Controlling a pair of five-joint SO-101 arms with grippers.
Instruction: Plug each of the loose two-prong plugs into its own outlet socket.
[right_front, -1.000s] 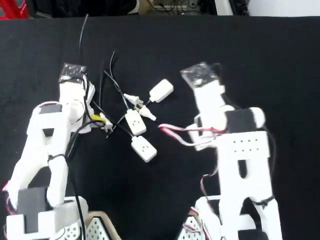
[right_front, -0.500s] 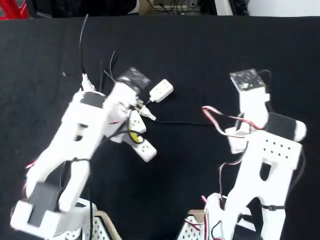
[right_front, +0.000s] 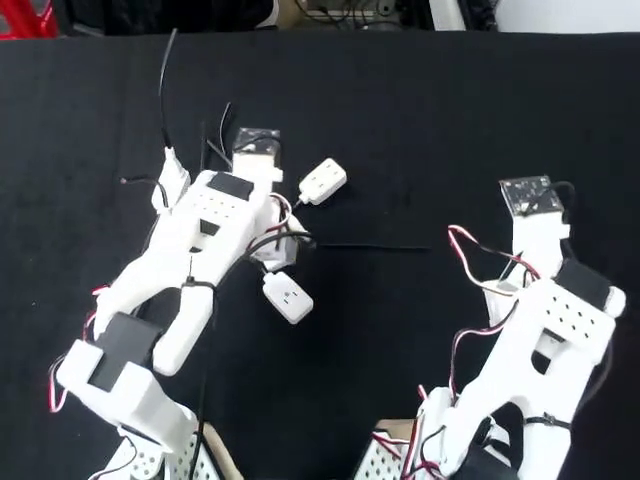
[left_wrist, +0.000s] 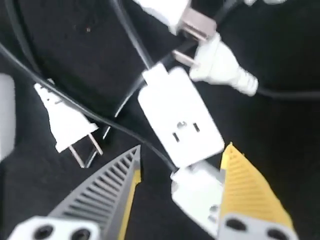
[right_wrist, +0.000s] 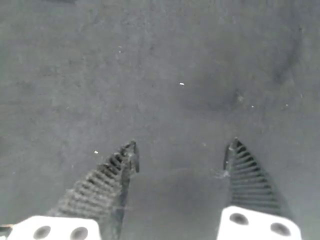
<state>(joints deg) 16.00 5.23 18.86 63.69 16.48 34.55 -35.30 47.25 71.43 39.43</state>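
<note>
My left gripper (left_wrist: 183, 146) is open and hangs just above a white outlet socket (left_wrist: 180, 122), one finger on each side of it. A second socket (left_wrist: 197, 192) lies end to end with the first, by the yellow finger (left_wrist: 245, 185). One loose two-prong plug (left_wrist: 62, 122) lies beside a black cord, and another plug (left_wrist: 220, 65) lies at the socket's far end. From above, my left arm (right_front: 215, 215) covers the middle socket; three sockets (right_front: 322, 180) (right_front: 288, 297) lie uncovered. My right gripper (right_wrist: 183, 144) is open over bare black cloth.
Black cords (right_front: 215, 140) tangle around the sockets, and one thin cord (right_front: 370, 246) runs right across the black table (right_front: 420, 120). My right arm (right_front: 545, 300) stands at the right side, away from the sockets.
My left arm swung right from the table's left side to above the sockets. My right arm drew away from the centre toward the right.
</note>
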